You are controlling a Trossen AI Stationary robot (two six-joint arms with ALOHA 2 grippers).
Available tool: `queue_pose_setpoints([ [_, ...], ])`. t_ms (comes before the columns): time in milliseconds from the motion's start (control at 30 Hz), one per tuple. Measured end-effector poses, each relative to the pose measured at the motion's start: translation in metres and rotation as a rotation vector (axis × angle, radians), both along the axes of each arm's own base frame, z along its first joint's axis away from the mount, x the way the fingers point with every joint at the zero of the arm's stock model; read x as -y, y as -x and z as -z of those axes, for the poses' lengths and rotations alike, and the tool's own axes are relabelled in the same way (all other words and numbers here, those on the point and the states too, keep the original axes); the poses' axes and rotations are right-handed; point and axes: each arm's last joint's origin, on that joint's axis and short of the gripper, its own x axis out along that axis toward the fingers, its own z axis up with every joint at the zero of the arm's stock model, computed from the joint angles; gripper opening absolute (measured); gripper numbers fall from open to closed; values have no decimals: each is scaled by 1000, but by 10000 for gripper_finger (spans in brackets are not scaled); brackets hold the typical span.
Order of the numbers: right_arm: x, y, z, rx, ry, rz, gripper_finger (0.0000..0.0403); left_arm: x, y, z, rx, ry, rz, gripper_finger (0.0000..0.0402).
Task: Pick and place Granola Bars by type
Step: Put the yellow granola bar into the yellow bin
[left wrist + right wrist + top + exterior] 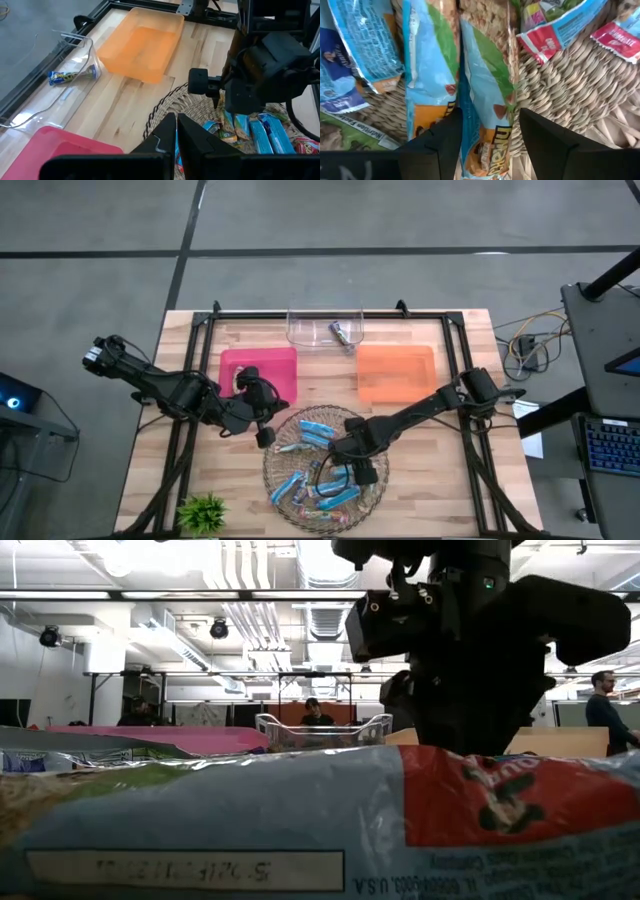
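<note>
While both arms reach over the round woven wicker basket [275, 480], the findings stand as follows.

Granola bars: most of the small shiny-wrapped Granola Bars [318, 430], largely bright blue, lie heaped in the basket at the near middle of the light wooden table [460, 480].
Sorted bar: one silver-and-blue wrapped bar [72, 75] lies alone in the clear plastic tray [300, 332] at the table's far edge.
Other trays: the pink plastic tray [278, 362] sits left of centre and the orange plastic tray [395, 372] right of centre; I see a light-coloured wrapped bar in the pink one, partly hidden by the left arm, and none in the orange one.
Right gripper [487, 131]: down inside the basket, fingers spread apart and set on either side of a blue-and-green wrapped bar [485, 90]. Whether the pads already touch the wrapper cannot be judged from the wrist view; the bar lies flat among the others.
Left gripper [177, 131]: at the basket's left rim, beside the pink tray, fingers closed together with nothing between them.
Table corner: a small green plant [203, 511] stands near the left front edge.
Low view: a bar wrapper fills the foreground; people show far back in the room.
</note>
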Motion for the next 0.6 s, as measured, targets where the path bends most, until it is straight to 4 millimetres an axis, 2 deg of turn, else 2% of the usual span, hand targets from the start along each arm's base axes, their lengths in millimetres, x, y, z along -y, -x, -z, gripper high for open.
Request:
queue_pose_setpoints([
  [267, 3, -1, 0, 0, 0, 7, 173, 0, 0, 0, 2, -4, -6, 0],
  [600, 4, -1, -1, 2, -1, 10, 66, 0, 0, 0, 4, -10, -13, 0],
])
